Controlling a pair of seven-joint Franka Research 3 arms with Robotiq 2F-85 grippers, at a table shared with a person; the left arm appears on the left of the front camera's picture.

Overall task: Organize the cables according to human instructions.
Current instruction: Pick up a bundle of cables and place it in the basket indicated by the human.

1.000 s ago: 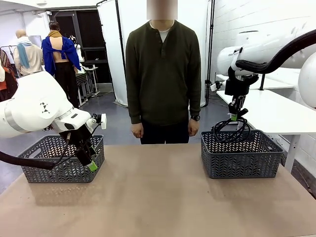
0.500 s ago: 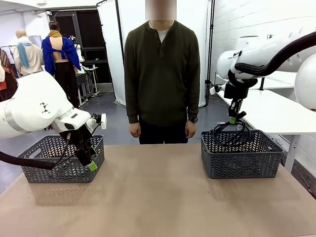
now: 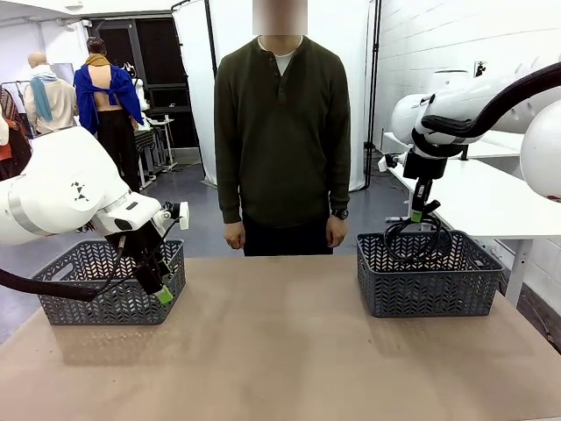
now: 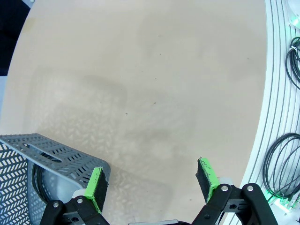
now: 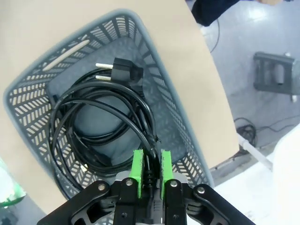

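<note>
A: Front view first. What do the arms show?

B: The right gripper (image 3: 415, 213) hangs over the right basket (image 3: 426, 274), its jaws pinched shut on a black cable (image 3: 419, 239). The coil dangles from the fingers, its lower loops dipping inside the basket's rim. The left gripper (image 3: 164, 294) hangs at the near corner of the left basket (image 3: 107, 282), above the table (image 3: 280, 351). A person (image 3: 281, 140) stands at the far side, both hands hanging down (neither one reaching toward anything).

A: Are the left jaws open?

B: Hard to judge from the front. The left wrist view settles it: the left gripper (image 4: 152, 180) has its green pads spread wide apart, bare tabletop (image 4: 140, 84) between them and nothing held. One pad sits just beside the corner of the left basket (image 4: 47, 154), and a dark cord (image 4: 40, 180) shows through its wall.

A: And the right wrist view?

B: The right gripper (image 5: 151, 169) has its pads closed tight on a few strands of the cable (image 5: 103, 122). The rest of the coil spreads below, inside the right basket (image 5: 178, 112). Its plug (image 5: 124, 72), with two metal pins, lies toward the basket's far end (more than one cord may be in there; I cannot tell them apart).
</note>
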